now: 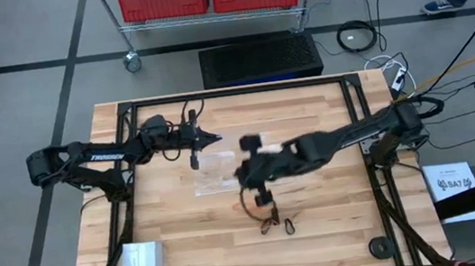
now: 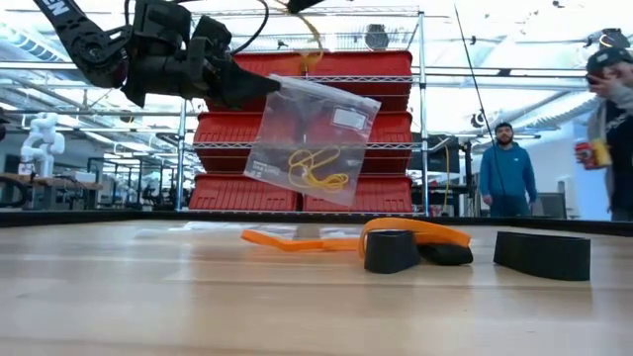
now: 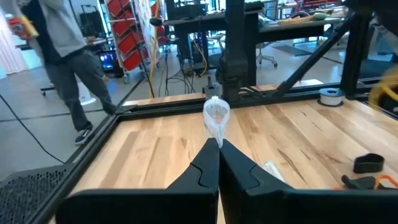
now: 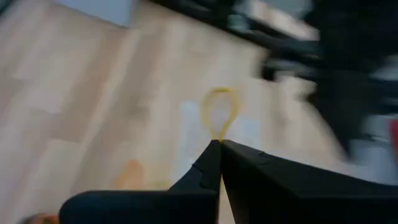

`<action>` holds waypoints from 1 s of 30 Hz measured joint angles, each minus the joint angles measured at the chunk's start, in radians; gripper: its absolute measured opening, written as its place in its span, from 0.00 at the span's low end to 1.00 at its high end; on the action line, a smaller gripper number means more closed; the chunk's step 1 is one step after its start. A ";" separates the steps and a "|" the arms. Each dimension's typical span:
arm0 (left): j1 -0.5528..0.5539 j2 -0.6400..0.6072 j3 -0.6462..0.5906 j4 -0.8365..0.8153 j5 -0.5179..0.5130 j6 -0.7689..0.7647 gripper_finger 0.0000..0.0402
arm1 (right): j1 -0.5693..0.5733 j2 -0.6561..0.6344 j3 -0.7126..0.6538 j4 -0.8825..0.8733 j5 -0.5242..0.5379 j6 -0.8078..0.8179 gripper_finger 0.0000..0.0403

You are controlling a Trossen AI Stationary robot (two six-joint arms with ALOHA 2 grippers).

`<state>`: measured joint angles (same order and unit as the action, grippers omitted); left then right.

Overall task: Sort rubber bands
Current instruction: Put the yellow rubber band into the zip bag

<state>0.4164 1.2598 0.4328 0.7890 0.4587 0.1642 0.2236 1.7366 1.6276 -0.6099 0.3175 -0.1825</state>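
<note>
Right gripper fingers clamped on 1 yellow rubber band, its loop protruding just beyond the tips. Left gripper pinched on clear bag, held aloft, yellow bands inside. Orange bands on table.

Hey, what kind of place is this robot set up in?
Probably a robotics lab or workshop: wire shelving with red storage bins behind the wooden table, loose cables on the floor, and people standing around.
</note>
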 joint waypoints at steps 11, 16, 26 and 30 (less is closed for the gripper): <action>-0.034 0.000 0.000 0.008 0.000 0.000 0.00 | -0.135 -0.073 0.001 0.071 0.144 -0.128 0.00; -0.038 0.000 0.000 0.013 0.000 0.001 0.00 | -0.171 -0.071 0.001 0.070 0.127 -0.133 0.00; -0.037 0.000 0.000 0.013 -0.026 0.010 0.00 | -0.170 -0.068 0.001 0.112 0.126 -0.146 0.00; -0.037 0.000 0.000 0.019 -0.026 0.009 0.00 | -0.172 -0.061 0.001 0.113 0.127 -0.145 0.00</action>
<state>0.3790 1.2598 0.4328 0.8082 0.4324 0.1734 0.0513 1.6752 1.6287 -0.4973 0.4442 -0.3275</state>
